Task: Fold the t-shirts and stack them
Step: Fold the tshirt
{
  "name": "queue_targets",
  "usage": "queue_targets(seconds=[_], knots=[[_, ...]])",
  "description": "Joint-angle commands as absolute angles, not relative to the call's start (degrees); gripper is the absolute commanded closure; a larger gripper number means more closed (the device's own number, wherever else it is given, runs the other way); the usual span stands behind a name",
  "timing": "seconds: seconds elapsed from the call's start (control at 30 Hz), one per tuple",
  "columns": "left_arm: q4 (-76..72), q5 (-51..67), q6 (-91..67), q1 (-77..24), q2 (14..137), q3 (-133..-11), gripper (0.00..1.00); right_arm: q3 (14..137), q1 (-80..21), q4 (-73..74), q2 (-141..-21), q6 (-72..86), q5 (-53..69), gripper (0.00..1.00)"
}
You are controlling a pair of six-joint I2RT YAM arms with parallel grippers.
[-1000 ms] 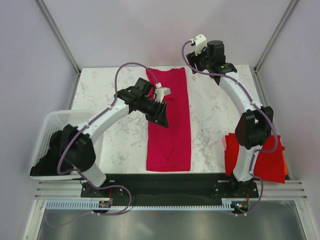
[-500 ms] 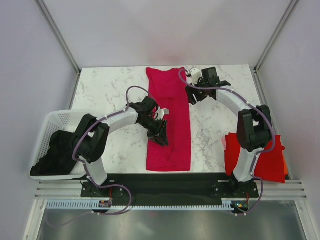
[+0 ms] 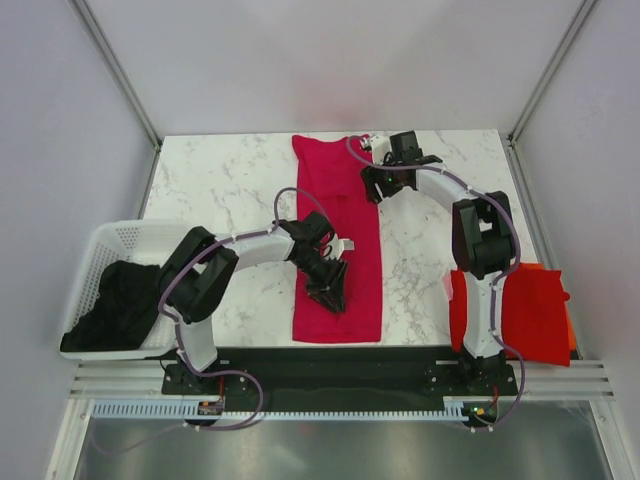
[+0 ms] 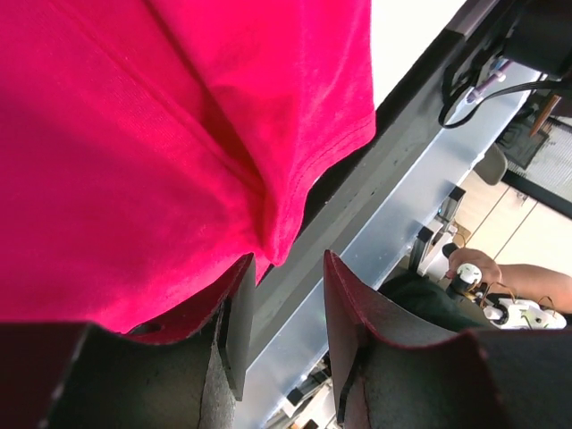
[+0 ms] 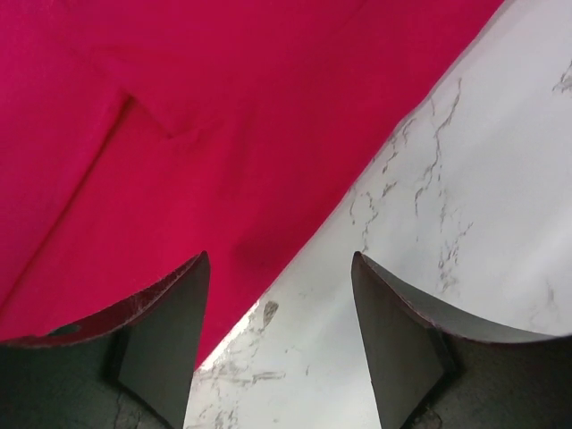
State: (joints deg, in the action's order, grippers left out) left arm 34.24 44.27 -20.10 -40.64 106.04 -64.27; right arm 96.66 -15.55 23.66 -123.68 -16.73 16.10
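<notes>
Crimson t-shirt hem lies at parted left gripper; wide right gripper straddles its edge (marble beyond).

The top camera looks steeply down from high behind the near end of the crimson-pink cloth t-shirt. The left wrist camera hangs close over its near hem, facing nearward; the right wrist camera hangs close over its far right edge. All three views share that shirt.
</notes>
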Motion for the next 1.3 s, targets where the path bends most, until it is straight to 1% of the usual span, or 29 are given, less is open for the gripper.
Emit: queue_targets(seconds=[0.0, 0.27, 0.37, 0.4, 0.47, 0.5, 0.57, 0.6, 0.7, 0.87, 1.0, 1.27], knots=[[33.5, 46.3, -20.3, -41.4, 107.0, -65.5, 0.57, 101.7, -15.9, 22.2, -126.3, -16.7, 16.7, 0.27], [34.1, 45.8, -18.8, -43.5, 108.5, -65.6, 0.57, 107.7, -15.8, 21.5, -131.0, -15.9, 17.1, 0.27], [34.2, 46.1, -18.5, -44.8, 109.2, -66.3, 0.6, 110.3, -15.9, 21.0, -133.5, -15.2, 18.0, 0.27], [34.1, 46.3, -18.4, -45.2, 109.5, -66.4, 0.66, 110.9, -15.9, 20.9, -134.6, -15.0, 18.3, 0.27], [34.1, 46.4, -18.2, -45.4, 109.8, -66.4, 0.71, 112.5, -15.9, 20.6, -135.6, -14.6, 18.8, 0.27], [34.1, 46.7, -18.1, -45.4, 109.9, -66.5, 0.77, 113.2, -15.9, 20.4, -136.2, -14.5, 19.1, 0.27], [34.2, 46.8, -17.1, -45.4, 109.5, -66.3, 0.83, 114.1, -16.0, 19.8, -136.8, -14.2, 19.8, 0.27], [34.6, 46.3, -16.8, -45.4, 109.1, -66.3, 0.87, 115.0, -16.0, 19.7, -137.5, -13.9, 20.9, 0.26], [35.2, 46.8, -16.3, -45.4, 108.2, -66.4, 0.92, 116.4, -16.0, 18.6, -139.0, -12.8, 23.3, 0.26], [37.0, 48.3, -15.2, -46.0, 107.5, -66.4, 0.95, 119.2, -16.1, 17.8, -142.0, -11.8, 24.6, 0.26], [37.7, 48.3, -14.9, -46.5, 107.3, -66.3, 0.97, 121.7, -16.0, 17.7, -143.9, -11.3, 23.2, 0.26], [38.5, 45.4, -15.6, -46.8, 104.7, -64.1, 0.97, 123.7, -16.0, 18.0, -145.0, -10.4, 19.1, 0.25]])
